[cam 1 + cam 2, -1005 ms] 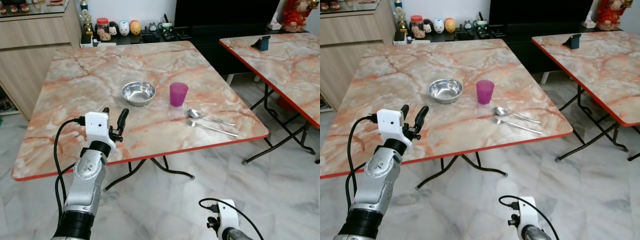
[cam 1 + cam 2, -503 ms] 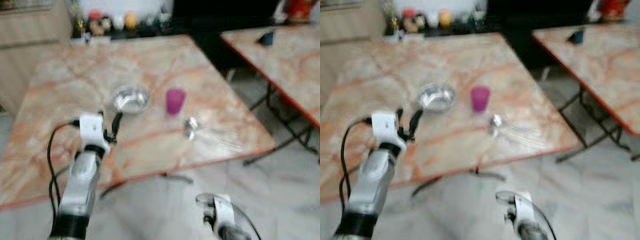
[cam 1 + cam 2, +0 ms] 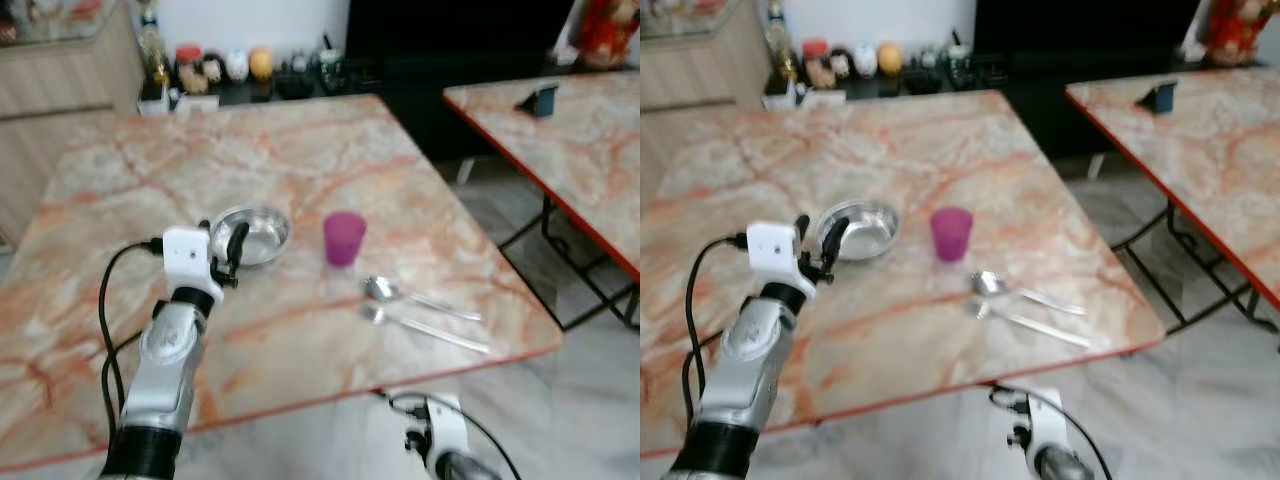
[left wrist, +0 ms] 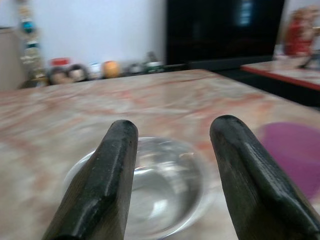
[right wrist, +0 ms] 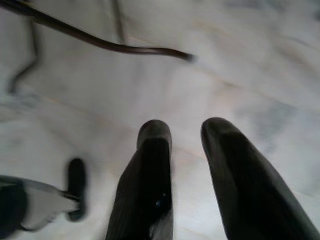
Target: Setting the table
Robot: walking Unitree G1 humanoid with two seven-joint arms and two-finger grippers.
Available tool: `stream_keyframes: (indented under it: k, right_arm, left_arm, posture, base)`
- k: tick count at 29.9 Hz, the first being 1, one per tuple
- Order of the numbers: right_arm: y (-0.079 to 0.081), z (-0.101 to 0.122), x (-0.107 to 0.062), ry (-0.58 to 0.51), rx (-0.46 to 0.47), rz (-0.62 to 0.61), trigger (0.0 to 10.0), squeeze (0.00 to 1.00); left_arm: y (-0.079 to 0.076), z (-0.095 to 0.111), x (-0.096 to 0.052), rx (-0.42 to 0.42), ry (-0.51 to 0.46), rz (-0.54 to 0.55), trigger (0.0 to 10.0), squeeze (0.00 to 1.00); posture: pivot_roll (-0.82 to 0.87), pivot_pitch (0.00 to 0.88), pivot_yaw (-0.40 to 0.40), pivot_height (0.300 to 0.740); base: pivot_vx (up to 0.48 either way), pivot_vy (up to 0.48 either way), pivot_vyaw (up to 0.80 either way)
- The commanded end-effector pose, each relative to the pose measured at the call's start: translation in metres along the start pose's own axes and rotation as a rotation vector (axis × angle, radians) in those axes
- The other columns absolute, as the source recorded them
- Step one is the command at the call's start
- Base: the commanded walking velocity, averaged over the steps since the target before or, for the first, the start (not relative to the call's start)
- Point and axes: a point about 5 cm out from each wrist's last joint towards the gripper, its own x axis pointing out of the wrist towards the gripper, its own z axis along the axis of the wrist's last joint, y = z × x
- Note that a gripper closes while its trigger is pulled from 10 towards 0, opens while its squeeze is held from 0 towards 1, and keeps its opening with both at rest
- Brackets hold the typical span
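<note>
Right gripper (image 5: 186, 150) hangs low at bottom center of the frame, below the surface edge, over pale marble floor (image 5: 240, 75); fingers apart w/ nothing between them, a dark curved table leg (image 5: 125, 47) beyond.

Left arm rises from lower left of the frame. Left gripper (image 3: 222, 243) sits mid-left over the marble surface (image 3: 300, 330), fingers spread, holding nothing. In the wrist view the two black fingers (image 4: 107, 175) frame the steel bowl (image 4: 165, 185), which lies just past the tips; can't tell if there's contact w/ the rim.

Steel bowl (image 3: 255, 232) is left of center, upright, looks empty. Just right of it, a bit apart, stands a purple cup (image 3: 344, 238), upright, at frame center. Nearer & to the right of the cup lie a metal spoon and a metal fork, side by side, heads toward the cup, handles pointing to the right edge of the frame; the two are near each other, can't tell if touching.

Second marble surface (image 3: 590, 150) w/ red edge fills the upper right, a small dark object (image 3: 540, 100) standing on it, black folding legs below.

Farthest, top of frame: a low dark shelf w/ jars & small figurines (image 3: 215, 68) at upper left-center, wooden cabinet (image 3: 60, 85) at far upper left, a large black screen (image 3: 450, 40) upper center-right, a red figure (image 3: 605, 30) at the top right corner. Whole frame slightly blurred.
</note>
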Motion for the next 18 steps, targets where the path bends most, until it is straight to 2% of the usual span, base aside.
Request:
stream_keyframes:
  k: [1,3,9,10,11,15,16,18]
  right_arm:
    - [0.003,0.007,0.001,-0.017,-0.007,0.009,10.0,0.0]
    - [0.004,0.007,0.001,-0.017,-0.007,0.009,10.0,0.0]
    - [0.004,0.007,0.002,-0.016,-0.007,0.011,10.0,0.0]
    - [0.004,0.007,0.002,-0.015,-0.009,0.012,10.0,0.0]
    - [0.004,0.007,0.002,-0.011,-0.015,0.013,10.0,0.0]
    - [0.005,0.007,0.002,-0.012,-0.016,0.014,10.0,0.0]
    - [0.005,0.008,0.002,-0.014,-0.012,0.014,10.0,0.0]
    - [0.005,0.008,0.002,-0.015,-0.009,0.013,10.0,0.0]
  left_arm:
    - [0.008,0.005,0.002,0.037,-0.005,0.022,10.0,0.0]
    - [0.012,0.004,0.003,0.042,0.003,0.051,10.0,0.0]
    - [0.021,0.005,0.007,-0.017,0.015,0.118,10.0,0.0]
    - [0.025,0.006,0.011,-0.05,0.034,0.144,10.0,0.0]
    - [0.027,0.004,0.015,-0.047,0.062,0.167,10.0,0.0]
    - [0.033,0.001,0.022,-0.108,0.11,0.231,10.0,0.0]
    - [0.039,0.001,0.028,-0.165,0.122,0.271,10.0,1.0]
    - [0.043,0.001,0.032,-0.187,0.137,0.295,10.0,1.0]
  posture:
    - [0.1,0.0,-0.049,0.74]
    - [0.1,0.0,-0.049,0.74]
    - [0.1,0.0,-0.049,0.74]
    - [0.1,0.0,-0.05,0.74]
    - [0.1,0.0,-0.05,0.74]
    - [0.1,0.0,-0.053,0.74]
    - [0.1,0.0,-0.051,0.74]
    - [0.1,0.0,-0.051,0.74]
  base:
    - [0.304,0.0,0.0]
    - [0.152,0.0,0.0]
    - [0.0,0.0,0.0]
    - [0.0,0.0,0.0]
    - [0.0,0.0,0.0]
    - [0.0,0.0,0.0]
    - [0.0,0.0,0.0]
    - [0.0,0.0,0.0]
